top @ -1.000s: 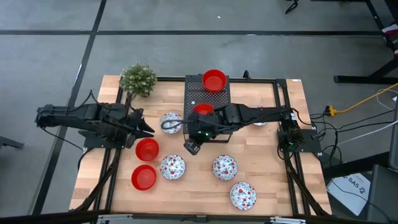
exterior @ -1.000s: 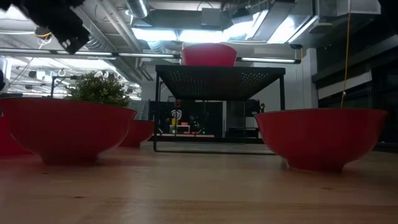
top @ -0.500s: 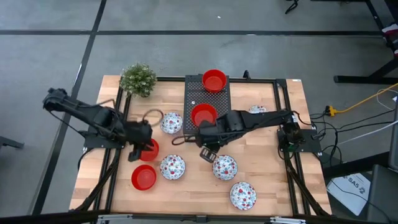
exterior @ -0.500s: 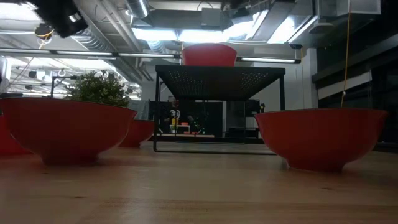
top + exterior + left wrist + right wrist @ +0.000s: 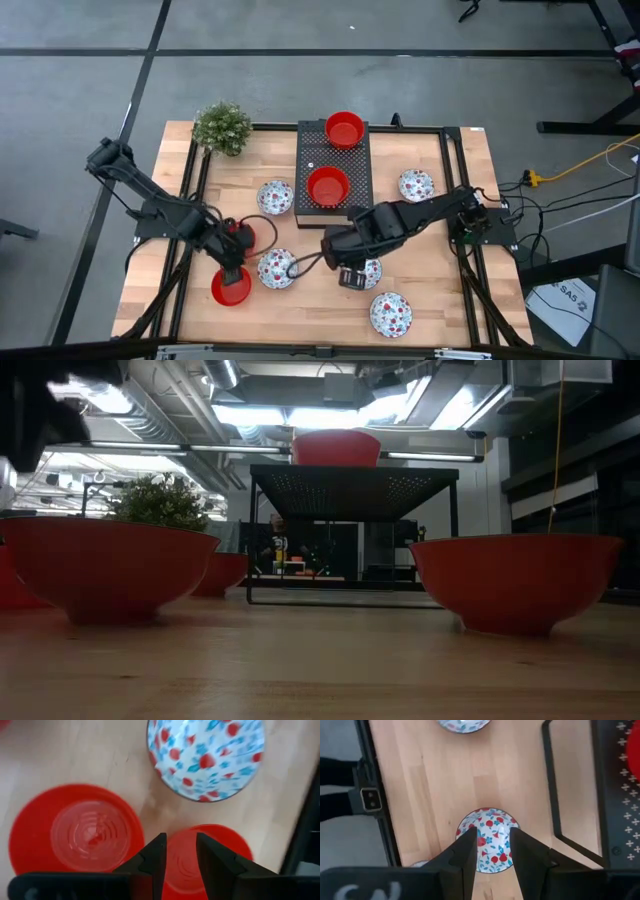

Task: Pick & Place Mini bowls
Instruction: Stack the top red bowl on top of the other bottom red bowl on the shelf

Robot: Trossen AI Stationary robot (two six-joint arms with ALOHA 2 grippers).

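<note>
Several mini bowls stand on the wooden table. Two red ones (image 5: 240, 237) (image 5: 231, 287) sit at the left. My left gripper (image 5: 232, 262) hangs open above and between them, pointing down. In the left wrist view one red bowl (image 5: 200, 860) shows between its fingers, with another red bowl (image 5: 77, 832) beside it. My right gripper (image 5: 348, 272) is open above a floral bowl (image 5: 487, 845), which shows between its fingers. More floral bowls (image 5: 277, 269) (image 5: 390, 313) (image 5: 275, 196) rest nearby. Two red bowls (image 5: 344, 128) (image 5: 327, 186) sit on the black box (image 5: 334, 160).
A small green plant (image 5: 222, 127) stands at the far left corner. Another floral bowl (image 5: 416, 184) lies right of the box. The black frame rails (image 5: 452, 190) run along both sides of the table. In the low view two red bowls (image 5: 105, 565) (image 5: 515, 580) stand close to the camera.
My left gripper has swung toward the table's near edge and tipped downward, ending over the two red bowls. My right gripper has moved from beside the black box toward the near edge and a little right, rolling as it went, and now hangs over a floral bowl.
</note>
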